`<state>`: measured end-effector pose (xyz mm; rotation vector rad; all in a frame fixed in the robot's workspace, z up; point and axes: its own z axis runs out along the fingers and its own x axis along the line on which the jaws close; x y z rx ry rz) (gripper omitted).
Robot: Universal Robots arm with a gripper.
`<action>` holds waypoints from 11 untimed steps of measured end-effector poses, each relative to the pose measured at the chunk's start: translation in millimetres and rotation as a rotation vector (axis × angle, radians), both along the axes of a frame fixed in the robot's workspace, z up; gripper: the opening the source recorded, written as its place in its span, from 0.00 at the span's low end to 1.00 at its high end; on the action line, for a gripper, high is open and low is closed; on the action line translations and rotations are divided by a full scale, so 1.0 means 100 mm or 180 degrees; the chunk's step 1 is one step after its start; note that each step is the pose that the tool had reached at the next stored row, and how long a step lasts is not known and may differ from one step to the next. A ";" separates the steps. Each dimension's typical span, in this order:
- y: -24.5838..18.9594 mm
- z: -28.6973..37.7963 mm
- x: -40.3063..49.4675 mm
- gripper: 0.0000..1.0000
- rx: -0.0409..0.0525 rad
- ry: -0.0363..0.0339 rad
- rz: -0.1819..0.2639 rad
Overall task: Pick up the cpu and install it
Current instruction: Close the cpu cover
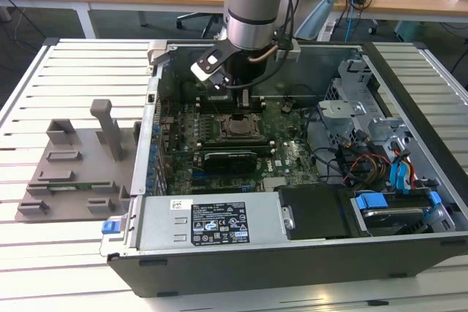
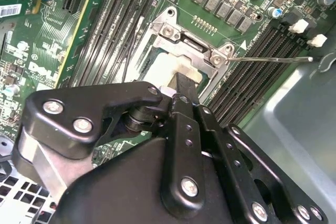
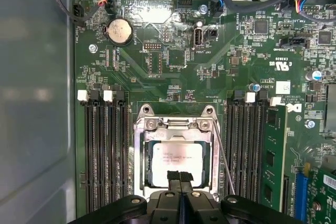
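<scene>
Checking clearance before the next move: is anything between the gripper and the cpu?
Nothing visible. In the first wrist view the gripper sits right at the cpu, which lies inside the silver socket frame; the thin lever rod runs beside it, clear.

Computer case [image 1: 292,272] on slatted table [image 1: 44,264]; grey tray [image 1: 80,147] beside; probable coin cell [image 3: 119,31] inside.
</scene>
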<state>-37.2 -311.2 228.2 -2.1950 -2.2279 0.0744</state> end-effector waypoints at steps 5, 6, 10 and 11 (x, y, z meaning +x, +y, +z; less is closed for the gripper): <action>0.000 0.073 0.000 0.11 0.0000 0.0000 0.0000; 0.000 0.087 0.000 0.11 0.0000 0.0000 0.0000; 0.000 0.124 0.000 0.11 0.0000 0.0000 0.0000; 0.000 0.140 0.000 0.11 0.0000 0.0000 0.0000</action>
